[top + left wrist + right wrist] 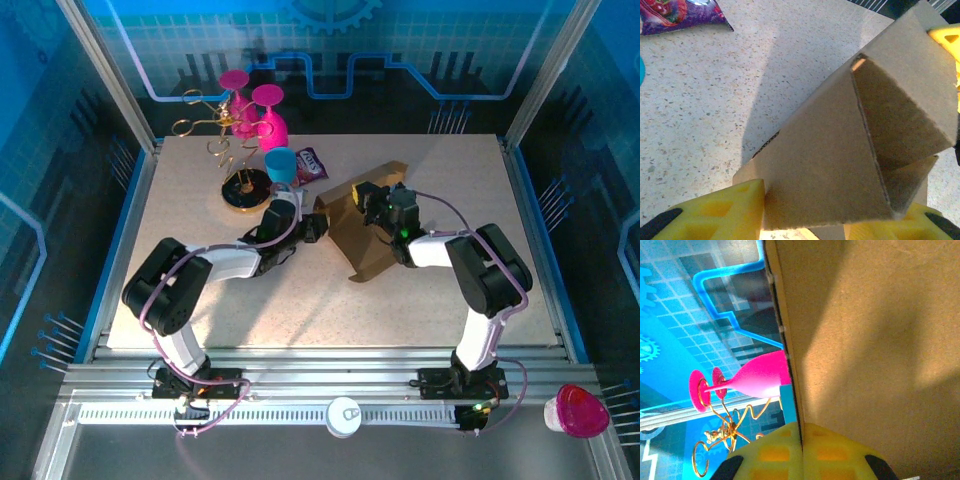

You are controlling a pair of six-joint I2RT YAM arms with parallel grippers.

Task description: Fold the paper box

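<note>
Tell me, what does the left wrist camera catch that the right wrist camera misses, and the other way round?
The left wrist camera adds the speckled table and a purple snack packet. The right wrist camera adds pink goblets on a gold wire rack before a blue wall. Both share the paper box, pinched by the left pincer in one and the right pincer in the other.

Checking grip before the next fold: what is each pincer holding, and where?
Both hold the paper box: the left pincer clamps across its folded-up corner, the right pincer pinches one panel's thin edge.
</note>
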